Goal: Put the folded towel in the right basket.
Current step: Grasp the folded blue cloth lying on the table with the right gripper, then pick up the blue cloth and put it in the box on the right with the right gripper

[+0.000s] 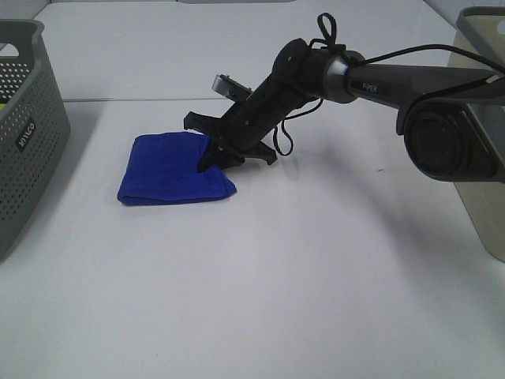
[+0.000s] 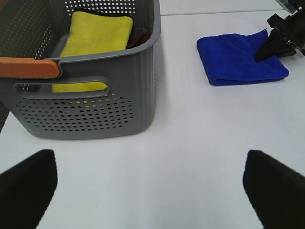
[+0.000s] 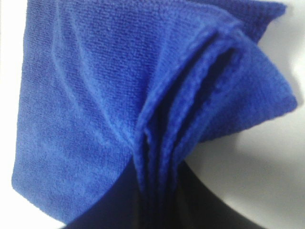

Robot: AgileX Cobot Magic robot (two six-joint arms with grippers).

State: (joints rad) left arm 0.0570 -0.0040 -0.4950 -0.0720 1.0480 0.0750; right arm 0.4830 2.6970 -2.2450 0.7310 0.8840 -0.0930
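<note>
On a white table (image 1: 276, 316), a folded blue towel (image 1: 166, 174) lies flat, with the middle of its right edge caught by the right gripper (image 1: 219, 154). The gripper comes down at a slant onto that edge of the towel. Its black arm extends away from the towel toward the right side of the overhead view.

The close view from the right wrist shows the towel's stacked layers fanning apart, then drawn together into one narrow bunch where the gripper is clamped on them. The rest of the cloth rests on the table.

Well to the right of the towel stands a beige basket (image 1: 483, 197), only partly in frame. Well to the left of the towel stands a grey perforated basket (image 2: 105, 109). A yellow cloth (image 2: 97, 36) lies inside it, with a darker cloth (image 2: 139, 36) just visible beside the yellow one. An orange strip (image 2: 28, 67) sits along the grey basket's near rim.

The left gripper (image 2: 152, 191) hangs over bare table, on the grey-basket side of the towel and well apart from it. Its two black fingers (image 2: 28, 191) are spread wide, with nothing between them.
</note>
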